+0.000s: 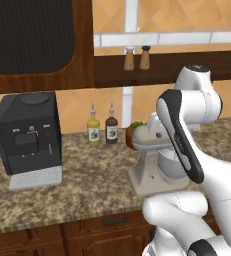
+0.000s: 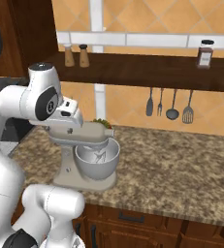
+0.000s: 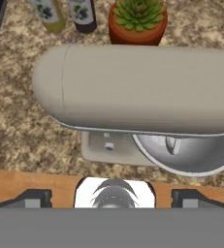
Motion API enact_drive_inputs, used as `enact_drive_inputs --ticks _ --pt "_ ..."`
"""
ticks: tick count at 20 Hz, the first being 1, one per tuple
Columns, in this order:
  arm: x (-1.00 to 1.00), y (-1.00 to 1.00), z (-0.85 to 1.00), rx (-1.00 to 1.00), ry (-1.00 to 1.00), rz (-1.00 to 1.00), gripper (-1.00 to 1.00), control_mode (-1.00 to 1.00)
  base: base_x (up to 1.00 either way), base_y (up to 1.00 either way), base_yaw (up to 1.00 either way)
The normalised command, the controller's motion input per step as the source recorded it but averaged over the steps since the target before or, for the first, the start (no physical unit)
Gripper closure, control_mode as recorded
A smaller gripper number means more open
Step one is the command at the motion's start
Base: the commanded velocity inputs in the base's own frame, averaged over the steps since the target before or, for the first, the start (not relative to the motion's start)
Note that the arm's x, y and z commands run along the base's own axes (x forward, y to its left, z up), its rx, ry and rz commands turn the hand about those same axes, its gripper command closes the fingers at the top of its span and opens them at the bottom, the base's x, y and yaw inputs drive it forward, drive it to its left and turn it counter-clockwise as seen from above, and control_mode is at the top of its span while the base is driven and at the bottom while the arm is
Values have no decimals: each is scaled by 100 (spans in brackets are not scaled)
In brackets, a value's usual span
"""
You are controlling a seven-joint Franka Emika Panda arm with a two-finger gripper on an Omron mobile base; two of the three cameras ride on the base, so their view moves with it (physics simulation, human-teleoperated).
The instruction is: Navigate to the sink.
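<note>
The sink is out of view. My gripper [image 3: 112, 198] hangs above a granite counter [image 1: 87, 185] and looks down on a beige stand mixer [image 3: 137, 89]. Its two dark fingertips [image 3: 33, 197] stand wide apart with nothing between them, so it is open. In the base views the arm is folded up over the mixer [image 1: 154, 167], with the hand [image 2: 70, 114] just above the mixer's head.
A black coffee machine [image 1: 29, 137] stands at the left, with two bottles [image 1: 93, 129] and a potted succulent [image 3: 138, 17] behind the mixer's head. Shakers [image 1: 137, 58] sit on a wooden shelf, utensils [image 2: 169, 104] hang on the right wall, and drawers [image 1: 107, 227] lie below.
</note>
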Motion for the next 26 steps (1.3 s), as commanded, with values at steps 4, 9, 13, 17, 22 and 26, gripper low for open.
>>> enact_drive_inputs --ticks 4,9,13,17,22,26 --pt "0 0 0 0 0 0 -100 100 -47 0 15" --pt "0 0 0 0 0 0 -100 100 -58 -8 57" --pt "0 0 0 0 0 0 -100 100 -61 -1 71" --pt "0 0 0 0 0 0 -100 100 -35 0 83" --pt "0 0 0 0 0 0 -100 100 -4 0 94" --pt "0 0 0 0 0 0 -100 100 -23 -8 97"
